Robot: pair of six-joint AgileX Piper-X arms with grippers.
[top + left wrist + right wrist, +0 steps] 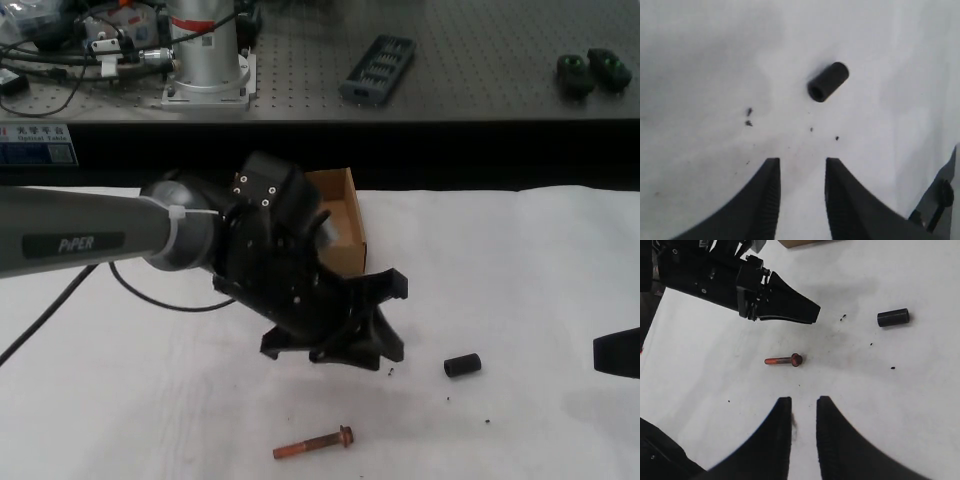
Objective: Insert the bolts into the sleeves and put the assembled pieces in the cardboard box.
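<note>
In the high view, the left gripper (385,320) hangs over the white-covered counter (520,260), in front of the cardboard box (340,215). The black sleeve (462,365) lies near it, and the copper bolt (315,441) lies apart from both.

In the left wrist view, its fingers (767,195) are spread and empty, with the sleeve lying ahead of them.

In the right wrist view, the right gripper (803,402) has its fingers slightly parted and holds nothing. The bolt lies ahead of it.

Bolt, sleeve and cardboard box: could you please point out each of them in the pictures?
bolt (310,444), high view, middle of its shank.
sleeve (829,81), left wrist view, its outer side.
cardboard box (348,205), high view, its inner wall.
</note>
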